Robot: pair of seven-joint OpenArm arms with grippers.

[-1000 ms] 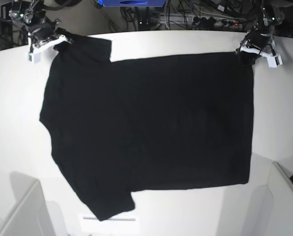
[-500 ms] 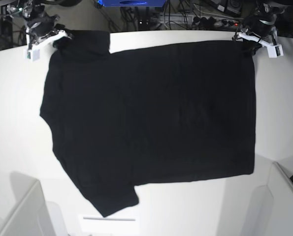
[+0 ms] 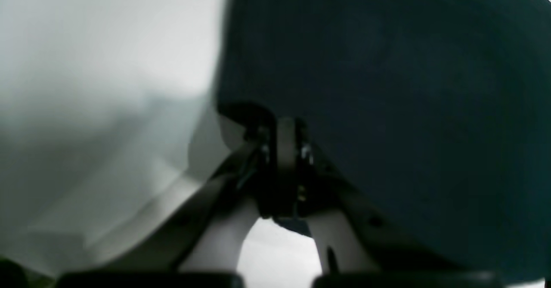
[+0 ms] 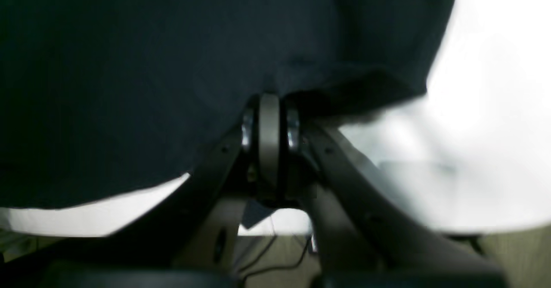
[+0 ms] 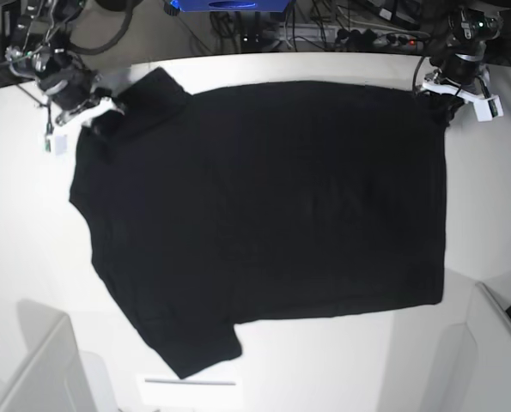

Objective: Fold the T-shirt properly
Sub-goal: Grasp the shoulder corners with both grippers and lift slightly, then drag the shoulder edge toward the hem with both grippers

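I hold the black T-shirt (image 5: 264,215), spread plain side up across the white table (image 5: 23,249), with my left gripper (image 5: 448,96) and right gripper (image 5: 88,116) both clamped on far-edge corners, seemingly flattening it; next I'd judge a fold.

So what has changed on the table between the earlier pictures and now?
The right pincer, shut on the T-shirt at its sleeve, came up slightly and inward, so that sleeve now sits angled. The left pincer also holds its corner, which moved little. The shirt body stayed spread flat on the white table.
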